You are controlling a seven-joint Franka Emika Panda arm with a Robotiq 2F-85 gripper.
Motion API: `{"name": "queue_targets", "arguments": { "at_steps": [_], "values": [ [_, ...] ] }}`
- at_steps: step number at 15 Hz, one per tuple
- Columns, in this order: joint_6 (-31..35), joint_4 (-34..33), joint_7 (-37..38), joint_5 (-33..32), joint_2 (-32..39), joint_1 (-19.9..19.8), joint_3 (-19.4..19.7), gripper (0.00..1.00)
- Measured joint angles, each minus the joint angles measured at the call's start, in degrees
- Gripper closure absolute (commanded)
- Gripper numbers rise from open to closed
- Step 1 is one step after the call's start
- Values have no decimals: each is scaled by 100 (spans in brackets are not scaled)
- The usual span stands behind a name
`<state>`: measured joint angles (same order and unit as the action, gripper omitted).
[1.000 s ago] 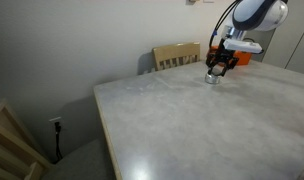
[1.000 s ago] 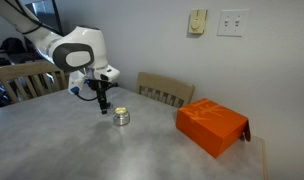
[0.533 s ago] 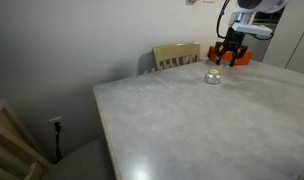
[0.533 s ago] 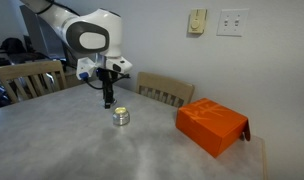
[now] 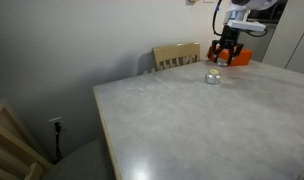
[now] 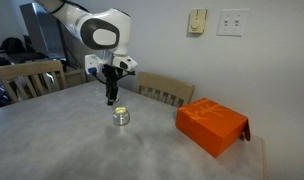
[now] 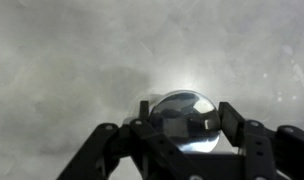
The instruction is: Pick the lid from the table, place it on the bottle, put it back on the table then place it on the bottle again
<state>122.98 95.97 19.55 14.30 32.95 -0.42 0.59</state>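
I am seeing the black pincer (image 7: 185, 120) hanging in the air over the large pale grey marbled table (image 6: 72, 150). Its fingers (image 7: 232, 118) are standing partway apart and, as far as the wrist view is showing, pinching the small flat round silvery-clear lid (image 7: 182, 108) by opposite sides of its rim; contact on both pads is looking likely, but I am not certain of it. In an exterior view the pincer is hovering above and near the small squat clear glass bottle (image 6: 121, 116), which is standing upright on the table; the lid is too small to make out there. I am judging the lid to be very light, stiff and slick, so it is likely to tilt or slip if the pinch is sitting off-centre; holding it level across its widest line is looking right. The bottle is also looking light and breakable, and it is free-standing, so a sideways nudge while seating the lid could tip or slide it. The orange rectangular box (image 6: 212, 125) is lying well apart to one side, and the light wooden chair (image 6: 164, 90) is standing beyond the table edge; neither is blocking the way down to the bottle. Glare on the table in the wrist view is making the lid's edge hard to read.
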Motion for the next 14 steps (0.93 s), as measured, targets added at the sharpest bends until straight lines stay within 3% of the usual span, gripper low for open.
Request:
{"name": "queue_targets", "arguments": {
  "at_steps": [7,14],
  "values": [
    [0,-563,390,-44,748,320,16,56],
    [0,-679,653,-53,801,273,342,56]
  ]
}}
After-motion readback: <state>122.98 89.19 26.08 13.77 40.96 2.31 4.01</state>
